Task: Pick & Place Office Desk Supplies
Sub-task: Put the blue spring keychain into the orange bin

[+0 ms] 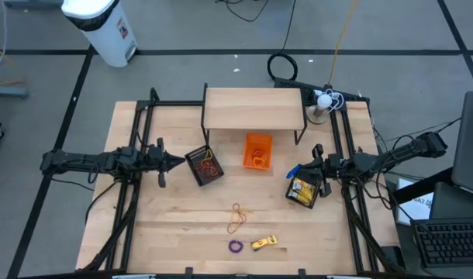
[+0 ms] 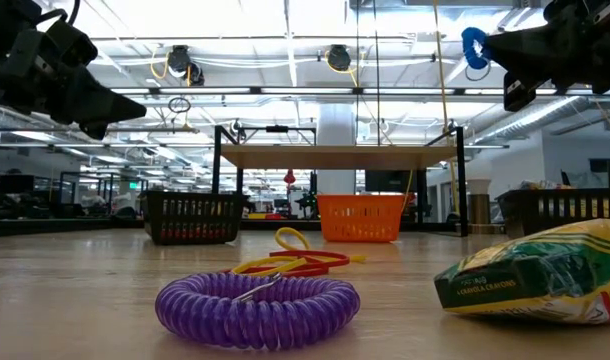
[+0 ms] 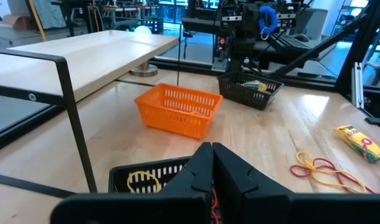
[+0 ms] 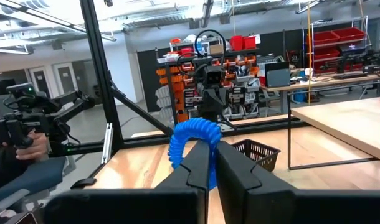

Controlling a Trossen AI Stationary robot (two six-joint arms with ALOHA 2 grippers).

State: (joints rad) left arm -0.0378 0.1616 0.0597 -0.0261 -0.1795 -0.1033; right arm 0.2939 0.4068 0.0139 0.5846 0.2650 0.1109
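Wooden table (image 1: 182,232) under both arms. Left gripper (image 1: 177,162) level, pinched empty above black basket (image 1: 205,165). Right gripper (image 1: 298,170) level, clamping blue ring (image 4: 191,144) over right basket (image 1: 305,191). Rubber bands (image 1: 238,218) near centre.

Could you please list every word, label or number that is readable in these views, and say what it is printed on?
Yellow-and-green crayon packet: a line of white print on a dark band, too blurred to read with certainty.
White bin: a small label, too small to read.
Nothing else bears readable text.
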